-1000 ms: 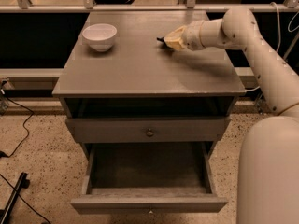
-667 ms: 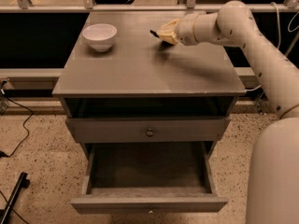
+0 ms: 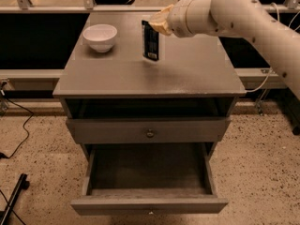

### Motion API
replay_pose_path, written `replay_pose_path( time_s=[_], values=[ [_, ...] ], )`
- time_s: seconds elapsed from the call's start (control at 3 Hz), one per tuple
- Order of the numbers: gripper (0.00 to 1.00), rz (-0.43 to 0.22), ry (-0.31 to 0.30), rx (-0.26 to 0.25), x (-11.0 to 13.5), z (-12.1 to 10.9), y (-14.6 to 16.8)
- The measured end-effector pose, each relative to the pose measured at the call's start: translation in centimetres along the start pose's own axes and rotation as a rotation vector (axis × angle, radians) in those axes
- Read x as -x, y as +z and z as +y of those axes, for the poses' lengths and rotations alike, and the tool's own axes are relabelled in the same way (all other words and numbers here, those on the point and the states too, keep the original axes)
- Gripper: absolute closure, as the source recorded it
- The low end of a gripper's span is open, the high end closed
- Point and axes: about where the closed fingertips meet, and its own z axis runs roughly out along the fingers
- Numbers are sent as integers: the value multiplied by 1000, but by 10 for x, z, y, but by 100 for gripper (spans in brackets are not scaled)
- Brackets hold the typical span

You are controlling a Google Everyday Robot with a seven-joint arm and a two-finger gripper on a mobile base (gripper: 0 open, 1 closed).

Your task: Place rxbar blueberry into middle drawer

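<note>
Room lies open all along the cabinet (image 3: 187,74): its grey top is bare across the front half and the right side, and the front edge has nothing on it. Below the front edge, the lower drawer (image 3: 149,205) is pulled well out, its plain grey inside showing, under the shut drawer with the round knob (image 3: 150,133). A white bowl (image 3: 100,35) sits at the cabinet's back left corner. The gripper (image 3: 158,25) hangs over the back middle of the cabinet top, fingers clamped on the upper end of the snack bar (image 3: 150,43), which hangs upright, clear of the bowl. Speckled floor (image 3: 37,153) surrounds the cabinet. A second ago the gripper was down by the surface farther right; it has risen and shifted toward the bowl.
</note>
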Motion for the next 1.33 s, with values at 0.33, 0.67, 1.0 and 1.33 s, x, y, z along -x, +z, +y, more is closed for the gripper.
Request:
replay_pose_path(
  time_s=[0.33, 0.67, 1.0, 1.33],
  values=[
    [100, 37, -20, 2, 26, 38, -50],
    [100, 31, -40, 7, 43, 72, -98],
    [100, 8, -56, 4, 40, 107, -131],
    [100, 32, -54, -29, 24, 104, -160]
  ],
)
